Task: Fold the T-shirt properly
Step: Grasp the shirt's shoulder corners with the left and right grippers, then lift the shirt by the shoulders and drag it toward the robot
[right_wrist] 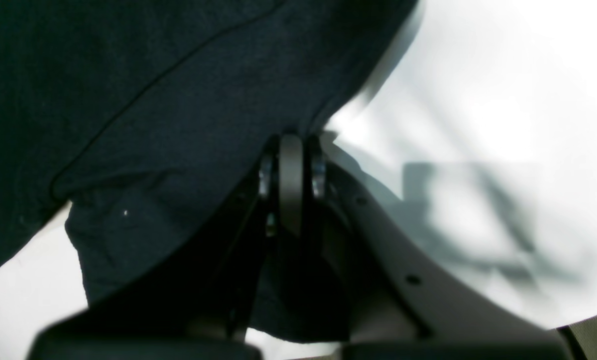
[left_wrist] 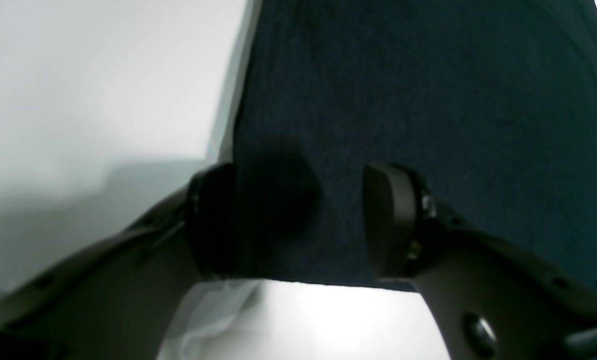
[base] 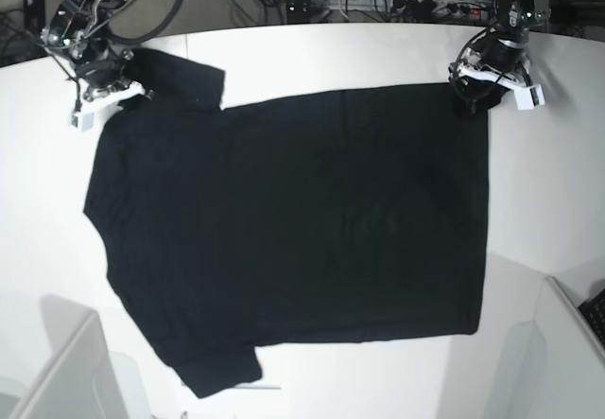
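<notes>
No folds made: the T-shirt is seen spread flat and plain side up on the white table, with both sleeves still out to the sides.
Work left: by judgement, the whole folding sequence remains; only the first hold at the far edge looks to be under way.
Shirt position: it is laid across the middle of the table, collar end toward the base view's left, hem toward its right.
Right arm pose: it is reached down to the far-left corner of the cloth, beside the upper sleeve, wrist tilted toward the table.
Right gripper: its jaws are pressed together at the cloth's edge; dark fabric is seen on both sides of them, so a pinch on the shirt is judged likely.
Left arm pose: it is lowered at the far-right corner, over the hem.
Left gripper: its jaws are held apart, straddling the shirt's corner, with cloth between the pads but not clamped.
</notes>
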Robot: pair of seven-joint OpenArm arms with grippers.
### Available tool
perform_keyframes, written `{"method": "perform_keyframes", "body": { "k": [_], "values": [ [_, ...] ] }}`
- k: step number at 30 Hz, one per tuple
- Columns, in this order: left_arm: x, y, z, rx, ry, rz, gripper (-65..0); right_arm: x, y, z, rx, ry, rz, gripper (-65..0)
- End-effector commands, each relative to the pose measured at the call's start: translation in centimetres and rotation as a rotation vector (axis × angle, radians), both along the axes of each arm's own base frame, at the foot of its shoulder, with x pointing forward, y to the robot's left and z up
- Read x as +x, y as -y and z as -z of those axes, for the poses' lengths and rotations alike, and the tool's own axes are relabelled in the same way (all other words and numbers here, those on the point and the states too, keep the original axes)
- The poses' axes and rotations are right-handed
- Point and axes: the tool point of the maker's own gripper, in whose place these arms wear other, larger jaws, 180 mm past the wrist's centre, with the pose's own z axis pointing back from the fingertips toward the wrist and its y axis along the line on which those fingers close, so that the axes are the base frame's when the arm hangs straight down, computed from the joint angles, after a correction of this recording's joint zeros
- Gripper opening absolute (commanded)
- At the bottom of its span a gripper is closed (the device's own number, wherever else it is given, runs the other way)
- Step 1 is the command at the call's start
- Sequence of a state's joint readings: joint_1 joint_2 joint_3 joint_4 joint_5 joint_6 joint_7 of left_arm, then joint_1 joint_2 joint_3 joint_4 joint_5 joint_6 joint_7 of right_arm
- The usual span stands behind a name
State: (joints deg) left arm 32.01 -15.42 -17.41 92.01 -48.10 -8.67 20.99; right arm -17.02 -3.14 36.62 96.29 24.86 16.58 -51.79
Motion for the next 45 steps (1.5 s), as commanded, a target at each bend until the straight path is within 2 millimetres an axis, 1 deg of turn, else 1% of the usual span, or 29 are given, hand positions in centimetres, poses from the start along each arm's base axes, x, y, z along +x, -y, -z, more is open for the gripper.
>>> {"method": "perform_keyframes", "body": {
  "k": [1,2,6,7,12,14,15,17,23,27,31,35,37,41,45],
  "values": [
    [-0.8,0.3,1.0,-0.010,-0.078,0.021,-29.9,-1.3,0.0,0.7,-0.011,-0.064,-0.021,-65.0],
    [-0.8,0.3,1.1,-0.016,-0.095,0.027,-34.4,-1.3,0.0,0.7,-0.011,-0.064,-0.021,-65.0],
    [-0.7,0.7,1.8,-0.045,-0.143,0.045,-61.4,-1.2,0.0,0.6,-0.013,-0.060,-0.020,-65.0],
    [-0.7,0.8,1.9,-0.048,-0.151,0.050,-65.0,-1.2,0.1,0.6,-0.013,-0.060,-0.019,-65.0],
    [-0.9,0.9,1.8,-0.047,-0.161,0.062,-65.0,-1.2,0.1,0.6,-0.015,-0.059,-0.019,-65.0],
    [-0.8,0.9,1.6,-0.042,-0.157,0.067,-65.0,-1.5,0.1,0.6,-0.015,-0.064,-0.018,-65.0],
    [-1.1,1.0,1.6,-0.039,-0.163,0.073,-65.0,-1.6,0.1,0.6,-0.016,-0.063,-0.018,-65.0],
    [-1.4,0.1,0.9,-0.014,-0.161,0.073,-65.0,-1.8,0.3,0.0,-0.033,-0.053,-0.020,-65.0],
    [-2.5,-2.1,-1.7,0.053,-0.131,0.052,-65.0,-2.3,0.8,-2.8,-0.105,-0.007,-0.041,-65.0],
    [-3.8,-2.5,-2.3,0.074,-0.144,0.053,-65.0,-3.5,0.8,-3.0,-0.116,-0.021,-0.041,-65.0],
    [-5.2,-2.2,-2.4,0.078,-0.170,0.066,-65.0,-5.1,0.6,-2.4,-0.110,-0.058,-0.042,-65.0],
    [-6.5,-1.8,-2.3,0.076,-0.197,0.081,-65.0,-6.3,-0.2,-1.9,-0.088,-0.081,-0.028,-65.0],
    [-7.2,-1.8,-2.2,0.086,-0.215,0.086,-65.0,-6.7,-0.4,-2.0,-0.089,-0.084,-0.032,-65.0],
    [-7.3,-1.6,-2.8,0.149,-0.214,0.129,-65.0,-6.2,-0.4,-3.1,-0.110,-0.057,-0.042,-65.0],
    [-6.4,-0.9,-4.0,0.159,-0.178,0.152,-65.0,-5.2,-0.2,-4.5,-0.137,-0.014,-0.049,-65.0]
  ]
}}
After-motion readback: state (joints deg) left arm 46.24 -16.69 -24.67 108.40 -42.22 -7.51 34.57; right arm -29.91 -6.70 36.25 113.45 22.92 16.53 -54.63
